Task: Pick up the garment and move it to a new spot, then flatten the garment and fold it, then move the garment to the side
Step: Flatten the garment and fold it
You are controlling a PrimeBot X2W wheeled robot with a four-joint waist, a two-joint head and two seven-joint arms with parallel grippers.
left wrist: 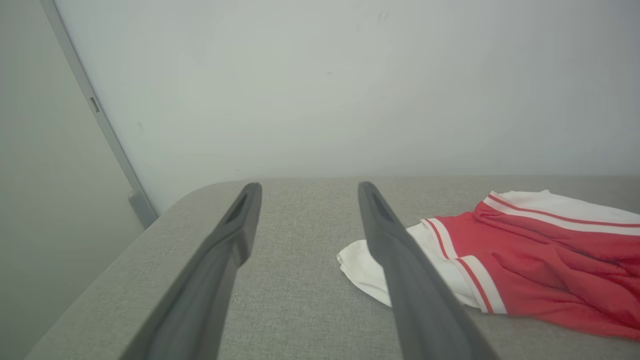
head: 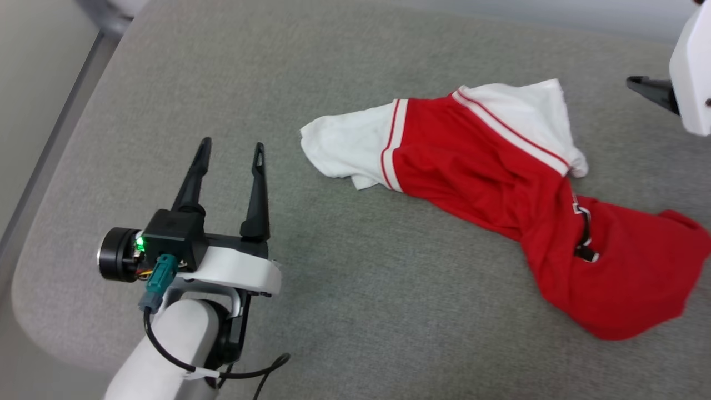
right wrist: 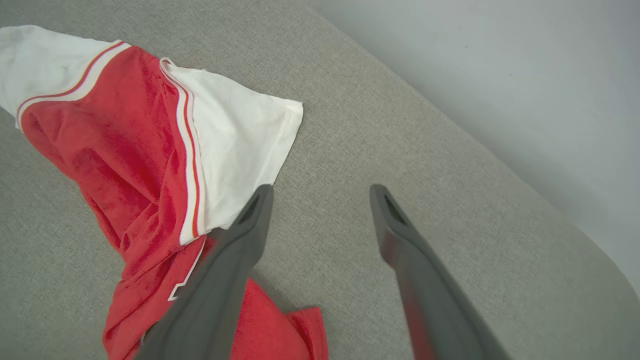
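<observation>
Step 1, pickup, looks pending: left gripper (head: 233, 143) and right gripper (right wrist: 322, 190), jaws apart, flank the crumpled shirt (head: 483, 183); next, close on cloth.

Red garment (head: 489, 183), white sleeves, striped trim.

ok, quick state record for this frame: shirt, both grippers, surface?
shirt: red with white sleeves, crumpled and twisted, not flattened or folded
surface: grey fabric pad
left gripper: open, empty, left of the shirt, apart from it
right gripper: open, empty, beside one white sleeve
stage: nothing gripped yet
</observation>
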